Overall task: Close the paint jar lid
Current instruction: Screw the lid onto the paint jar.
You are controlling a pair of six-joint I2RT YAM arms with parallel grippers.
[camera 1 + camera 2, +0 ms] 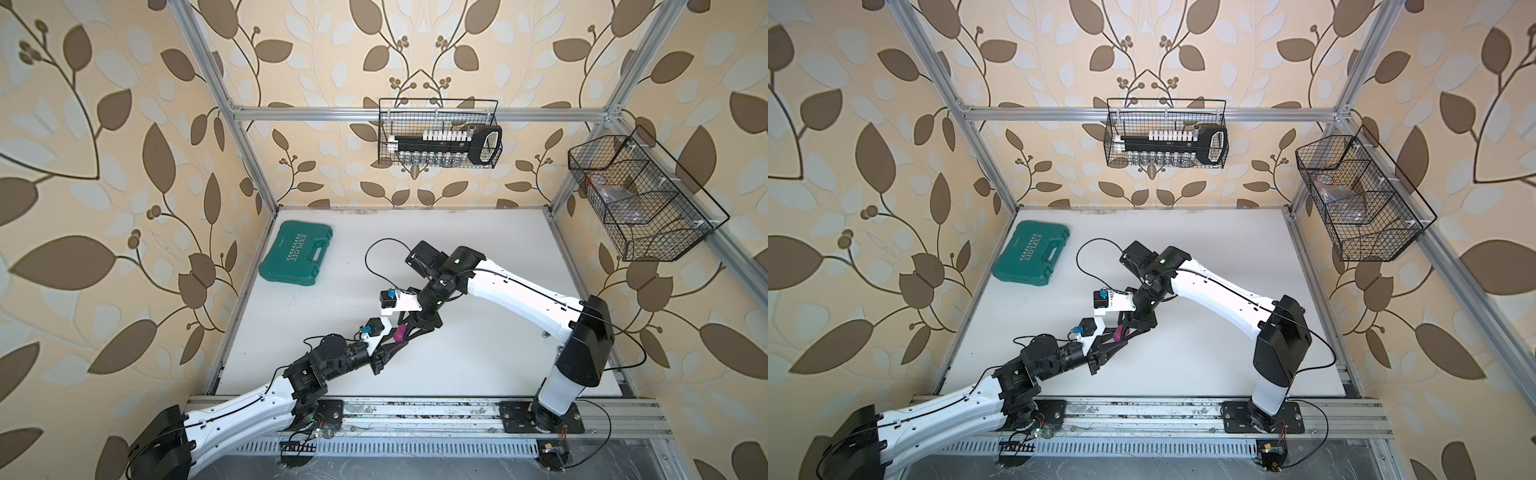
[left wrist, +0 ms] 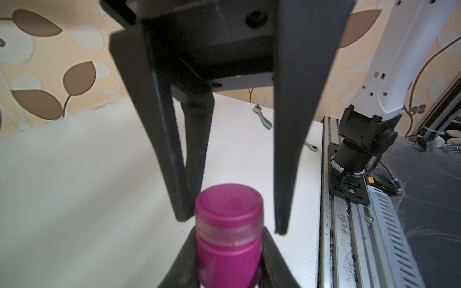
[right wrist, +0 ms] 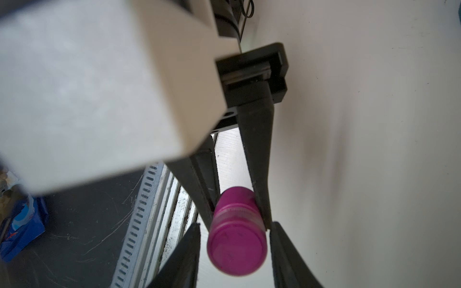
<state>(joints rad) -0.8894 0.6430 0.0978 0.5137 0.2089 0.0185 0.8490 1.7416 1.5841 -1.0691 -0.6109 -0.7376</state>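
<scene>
Left jaws are clamped on the jar (image 1: 400, 333). Right jaws stand slightly apart round its far end. In both top views the two meet over the surface (image 1: 478, 353), and the jar (image 1: 1119, 333) is a small magenta streak pointing from left jaws to right jaws. Lid and body cannot be told apart there.

Left wrist view: the jar (image 2: 229, 264) sits between the left fingers (image 2: 185, 254), with the lid (image 2: 229, 203) on its mouth. The right jaws straddle the lid; one finger looks to touch its side, the other stands just clear.

Right wrist view: the lid (image 3: 237, 249) faces the camera, centred between the right fingers (image 3: 184, 259) with a thin gap either side. Behind it the left jaws pinch the jar (image 3: 235, 199). The jar's axis runs straight into the right jaws, so closing and twisting looks next. Whether the lid is fully seated I cannot tell.
</scene>
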